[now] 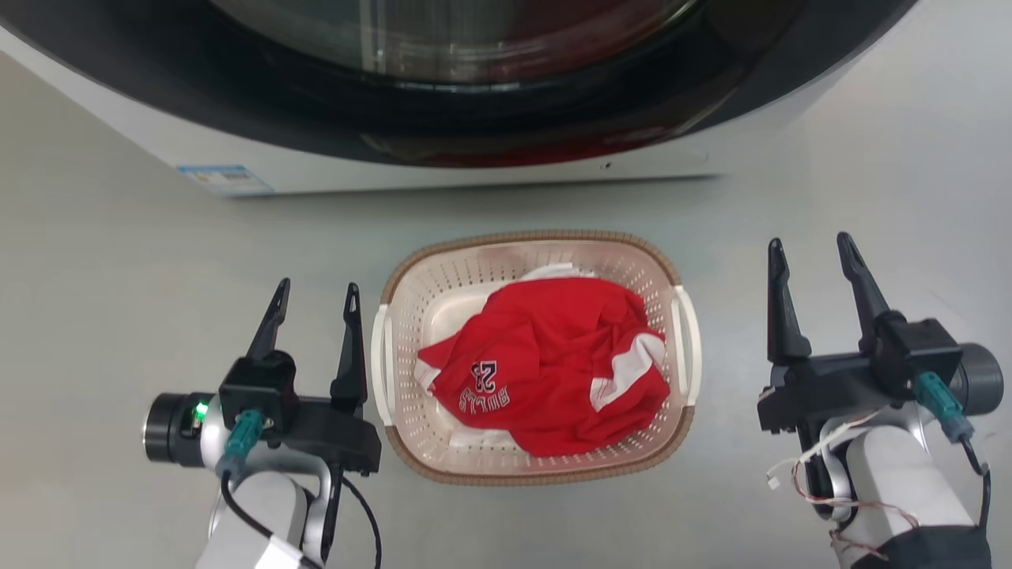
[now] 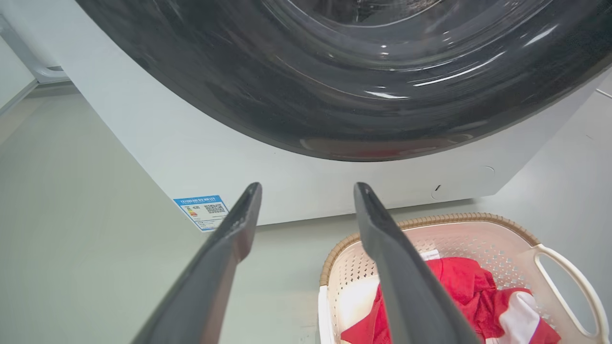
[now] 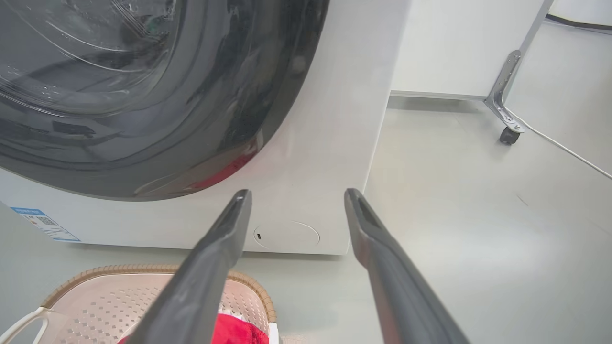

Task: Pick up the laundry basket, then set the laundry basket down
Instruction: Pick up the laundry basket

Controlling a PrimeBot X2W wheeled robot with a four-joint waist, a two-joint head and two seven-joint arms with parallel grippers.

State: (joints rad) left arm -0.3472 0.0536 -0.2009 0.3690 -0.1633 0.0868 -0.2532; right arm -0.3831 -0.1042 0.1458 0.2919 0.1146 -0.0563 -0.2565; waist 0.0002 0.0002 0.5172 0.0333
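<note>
While the laundry basket (image 1: 443, 294) stands on the grey floor (image 1: 118, 300) at the centre of the head view, the white front-loading washer (image 1: 443, 170) sits at its 12 o'clock, apart from the brown rim. A crumpled red Bulls jersey (image 1: 545, 363) with white trim lies inside. The left gripper (image 1: 318, 286) is at the basket's 9 o'clock, fingers spread and grasping nothing, the inner finger just beside the left handle (image 1: 381, 363). The right gripper (image 1: 809, 240) is at 3 o'clock, fingers likewise spread and empty, standing apart from the right handle (image 1: 686, 340).
</note>
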